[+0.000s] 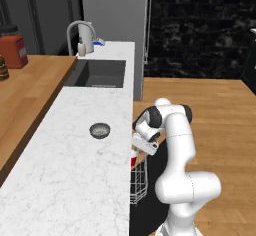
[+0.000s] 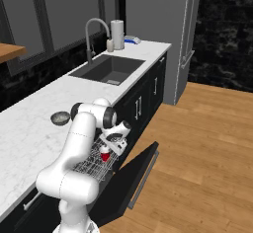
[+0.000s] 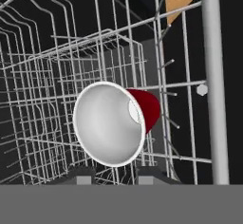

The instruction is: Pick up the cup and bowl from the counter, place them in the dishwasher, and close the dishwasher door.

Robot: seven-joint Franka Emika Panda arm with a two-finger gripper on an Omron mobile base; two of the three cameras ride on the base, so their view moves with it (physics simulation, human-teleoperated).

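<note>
The red cup (image 3: pixel 148 108) stands upright in the dishwasher's silver wire rack (image 3: pixel 57 76), its white inside facing the hand camera. My gripper (image 3: pixel 114 178) is just behind the cup's rim, fingertips slightly apart and open. From the base views the gripper (image 2: pixel 106 151) hangs low over the pulled-out rack (image 2: pixel 91 167) with the cup (image 2: pixel 105 156) under it, also cup (image 1: pixel 133 159). The grey bowl (image 1: pixel 99 130) sits on the white marble counter (image 1: pixel 70 180), to the left of my arm. The dishwasher door (image 2: pixel 134 176) is folded down, open.
A dark sink (image 1: pixel 98 73) with a curved faucet (image 1: pixel 80 30) lies further along the counter. A wooden butcher-block surface (image 1: pixel 25 90) carries a red container (image 1: pixel 13 51). Dark cabinets (image 2: pixel 148 96) and a tall grey fridge (image 2: pixel 170 34) stand beyond. Wooden floor opens to the right.
</note>
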